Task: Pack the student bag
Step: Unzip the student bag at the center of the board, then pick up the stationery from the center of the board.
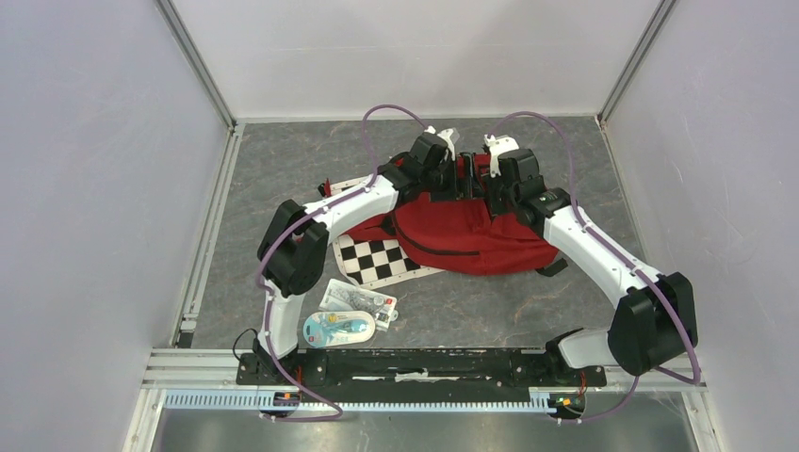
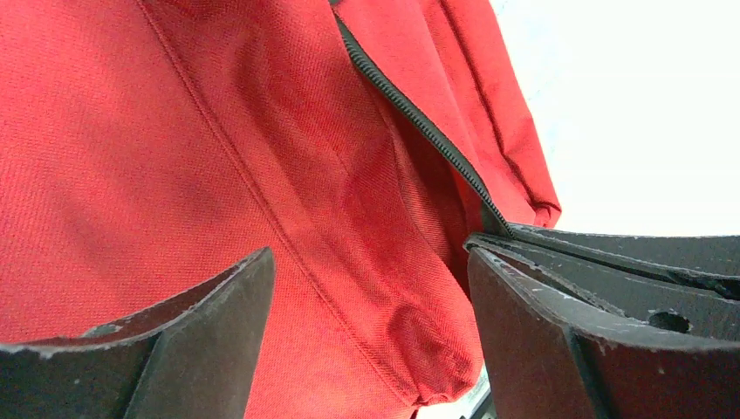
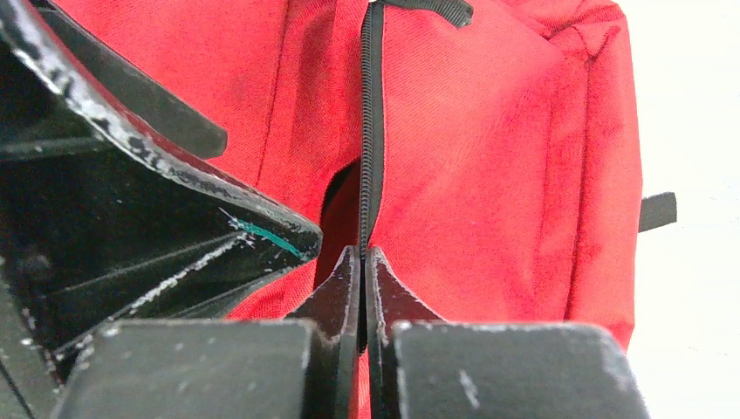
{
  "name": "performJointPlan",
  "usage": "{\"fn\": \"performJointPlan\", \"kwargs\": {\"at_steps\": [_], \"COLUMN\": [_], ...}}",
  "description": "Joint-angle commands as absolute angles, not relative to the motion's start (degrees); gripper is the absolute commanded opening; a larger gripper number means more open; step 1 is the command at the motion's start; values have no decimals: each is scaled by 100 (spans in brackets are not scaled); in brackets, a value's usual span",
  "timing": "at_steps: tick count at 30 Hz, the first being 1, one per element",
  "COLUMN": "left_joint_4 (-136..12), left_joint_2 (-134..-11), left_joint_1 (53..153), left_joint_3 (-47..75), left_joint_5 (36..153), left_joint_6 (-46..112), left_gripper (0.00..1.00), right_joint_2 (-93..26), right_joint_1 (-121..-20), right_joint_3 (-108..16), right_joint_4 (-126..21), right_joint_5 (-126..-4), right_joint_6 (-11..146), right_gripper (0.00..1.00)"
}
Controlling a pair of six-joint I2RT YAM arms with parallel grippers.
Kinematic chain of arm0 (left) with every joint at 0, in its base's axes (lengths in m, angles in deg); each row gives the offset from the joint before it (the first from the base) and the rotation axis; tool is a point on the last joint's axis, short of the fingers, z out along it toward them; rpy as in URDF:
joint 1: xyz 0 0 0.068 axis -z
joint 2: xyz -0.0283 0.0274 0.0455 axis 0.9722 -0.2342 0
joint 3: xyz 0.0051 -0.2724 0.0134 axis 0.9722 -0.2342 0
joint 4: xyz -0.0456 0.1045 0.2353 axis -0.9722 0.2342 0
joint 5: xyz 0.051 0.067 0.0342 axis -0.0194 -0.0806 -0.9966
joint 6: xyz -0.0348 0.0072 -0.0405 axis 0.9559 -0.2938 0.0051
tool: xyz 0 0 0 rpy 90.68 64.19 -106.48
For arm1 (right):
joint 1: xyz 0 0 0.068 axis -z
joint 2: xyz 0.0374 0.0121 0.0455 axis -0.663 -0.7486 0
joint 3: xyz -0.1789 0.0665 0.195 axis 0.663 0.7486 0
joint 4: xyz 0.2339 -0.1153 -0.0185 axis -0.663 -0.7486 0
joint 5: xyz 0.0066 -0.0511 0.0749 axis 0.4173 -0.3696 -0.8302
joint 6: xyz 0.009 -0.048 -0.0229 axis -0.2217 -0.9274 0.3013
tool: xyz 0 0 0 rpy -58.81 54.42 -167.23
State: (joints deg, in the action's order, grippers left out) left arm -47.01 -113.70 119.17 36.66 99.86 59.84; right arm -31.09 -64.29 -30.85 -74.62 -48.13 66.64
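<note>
A: Since both arms meet over it, where's the student bag point(image 1: 471, 240)?

B: Middle of the worktop point(image 1: 490, 311), top view. Red, slumped, front pocket toward 6 o'clock. Both wrists sit at its 12 o'clock edge.

A: Left end effector point(image 2: 368, 253)?

B: Open, jaws wide apart. A bulge of red fabric sits between them. No clamp that I can see.

A: Right end effector point(image 3: 362, 262)?

B: Closed, tips pressed together right at the black zipper point(image 3: 371, 131). The zipper line runs down into the tips. Whether they pinch tape or a pull, can't tell. There's a dark gap in the bag just at 11 o'clock from the tips.

A: Other stuff?

B: Checkerboard card point(image 1: 375, 259) at the bag's 8 o'clock, one corner tucked under the fabric. Clear packet point(image 1: 358, 301) at 7 o'clock from the bag, well apart from it. Blue-and-white blister pack point(image 1: 337, 329) just beside that packet, at its 6 o'clock, near the left arm's base.
</note>
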Motion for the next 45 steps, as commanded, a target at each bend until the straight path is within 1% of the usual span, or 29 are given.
{"fn": "performJointPlan", "kwargs": {"at_steps": [1,3,5,11,13,15,17,18,21,23,24,26,28,31,39,45], "left_joint_4": [-5013,-4939,-4558,-3777,-3359,-3218,-3140,-3082,-2954,-2860,-2858,-2862,-2875,-2858,-3014,-3109], "left_joint_2": [-11279,-11367,-11542,-11989,-12130,-12177,-12162,-12167,-12142,-12086,-12024,-11902,-11803,-11678,-11272,-11447], "left_joint_1": [12008,12052,12083,12162,12163,12163,12167,12172,12167,12167,12163,12150,12122,12048,11812,11811], "left_joint_3": [3774,3880,4114,4657,4881,4931,4919,4932,4916,4858,4789,4684,4583,4359,3560,3688], "left_joint_5": [10216,10197,10102,9866,9678,9576,9464,9395,9189,8995,8899,8735,8670,8663,8422,8861], "left_joint_6": [6102,5987,5844,5621,5567,5546,5511,5478,5378,5363,5364,5368,5415,5604,5958,6051], "left_gripper": [88,90,91,91,89,83,75,69,47,28,20,12,7,2,2,2], "right_joint_2": [-2963,-2947,-2918,-2875,-2860,-2845,-2825,-2811,-2722,-2594,-2508,-2340,-2176,-2019,-2097,-2125], "right_joint_1": [-6412,-6410,-6411,-6411,-6407,-6411,-6411,-6410,-6411,-6411,-6410,-6411,-6411,-6411,-6407,-6398], "right_joint_3": [-3139,-3117,-3091,-3072,-3061,-3041,-3020,-3011,-2958,-2913,-2880,-2793,-2684,-2489,-2221,-2310], "right_joint_4": [-7189,-7186,-7180,-7171,-7169,-7159,-7154,-7147,-7139,-7139,-7125,-7049,-6957,-6882,-6916,-6898], "right_joint_5": [-4707,-4692,-4672,-4607,-4580,-4562,-4510,-4445,-4002,-3533,-3326,-3106,-3011,-2826,-2546,-2561], "right_joint_6": [6709,6718,6728,6732,6728,6728,6732,6727,6669,6619,6593,6558,6566,6686,6770,6777], "right_gripper": [0,0,0,0,0,0,0,0,0,0,0,0,0,0,0,0]}}
